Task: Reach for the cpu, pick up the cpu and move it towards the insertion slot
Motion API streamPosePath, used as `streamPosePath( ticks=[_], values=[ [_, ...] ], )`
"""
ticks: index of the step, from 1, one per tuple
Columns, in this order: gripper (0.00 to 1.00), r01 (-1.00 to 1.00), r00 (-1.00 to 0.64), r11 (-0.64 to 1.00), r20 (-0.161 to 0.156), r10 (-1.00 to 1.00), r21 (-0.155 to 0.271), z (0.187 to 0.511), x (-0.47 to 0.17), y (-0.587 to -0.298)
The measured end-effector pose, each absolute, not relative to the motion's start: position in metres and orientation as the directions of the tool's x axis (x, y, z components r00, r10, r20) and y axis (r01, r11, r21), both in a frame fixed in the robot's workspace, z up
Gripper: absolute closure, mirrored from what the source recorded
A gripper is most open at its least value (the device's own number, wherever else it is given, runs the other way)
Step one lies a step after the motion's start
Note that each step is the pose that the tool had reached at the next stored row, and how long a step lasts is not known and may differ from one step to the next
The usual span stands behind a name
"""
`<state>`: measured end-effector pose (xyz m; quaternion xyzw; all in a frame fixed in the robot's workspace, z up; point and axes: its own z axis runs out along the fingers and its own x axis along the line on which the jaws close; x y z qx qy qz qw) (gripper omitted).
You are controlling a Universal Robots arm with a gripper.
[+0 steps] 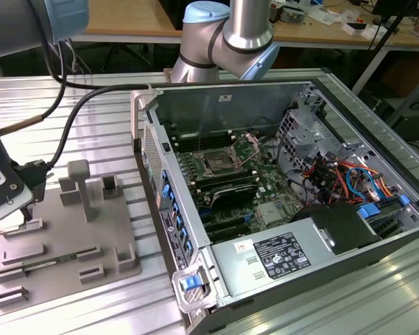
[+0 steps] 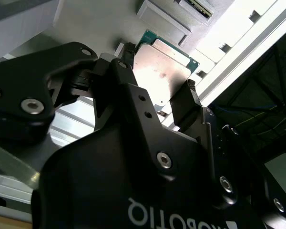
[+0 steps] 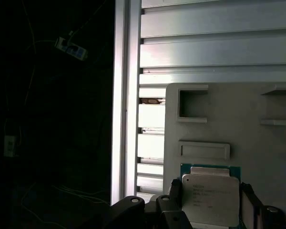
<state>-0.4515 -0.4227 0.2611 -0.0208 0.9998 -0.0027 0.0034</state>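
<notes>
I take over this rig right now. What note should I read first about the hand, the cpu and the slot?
Hand: low over the grey tray, its fingers against two opposite edges of the cpu, so it looks shut on it.
Cpu: at the tray; lifted or not, I cannot tell.
Insertion slot: inside the open computer case, at the exterior view's right, well apart from the hand.
Done: reach and grasp. Left: the move to the slot.

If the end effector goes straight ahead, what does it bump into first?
Most likely the grey tray, lying right in front of the end effector; depth is unclear.
</notes>
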Motion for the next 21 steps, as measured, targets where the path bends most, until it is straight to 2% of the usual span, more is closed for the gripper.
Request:
streamPosePath(
  ticks=[21],
  values=[
    [0.45, -0.042, -0.999, 0.999, -0.007, -0.042, -0.005, 0.2710, -0.4515, -0.4227]
  ],
)
